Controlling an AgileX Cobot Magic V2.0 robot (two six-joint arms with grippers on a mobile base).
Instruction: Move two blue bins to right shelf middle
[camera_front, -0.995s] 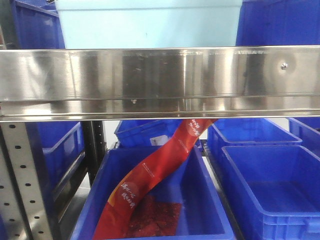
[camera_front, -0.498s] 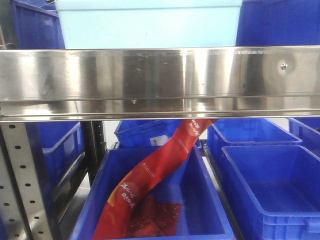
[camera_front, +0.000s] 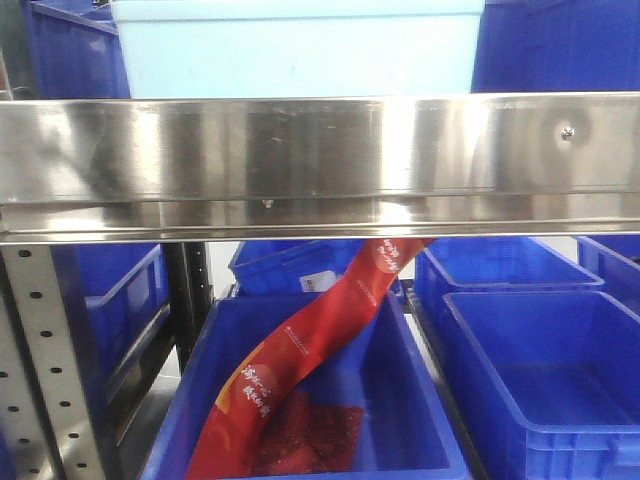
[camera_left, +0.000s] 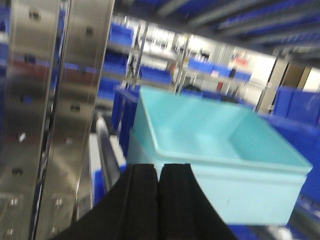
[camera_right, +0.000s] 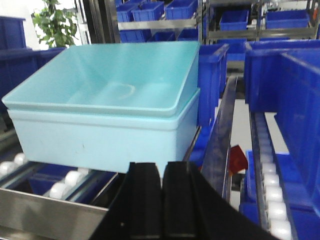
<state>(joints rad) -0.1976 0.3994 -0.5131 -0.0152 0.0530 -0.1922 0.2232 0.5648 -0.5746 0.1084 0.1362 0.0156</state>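
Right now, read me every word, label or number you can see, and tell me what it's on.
Long red packaging strip leaning out of the dark blue plastic bin: white characters, too small to read.
White sticker on the blue bin behind: unreadable.
Pale turquoise plastic tubs: no text visible.

two nested pale-blue bins (camera_right: 105, 107), upright on shelf

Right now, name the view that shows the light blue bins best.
Right wrist view: the light blue bins appear sharp, two nested, resting on shelf rollers. The left wrist view shows them blurred. The front view shows only their front wall above the steel shelf rail.
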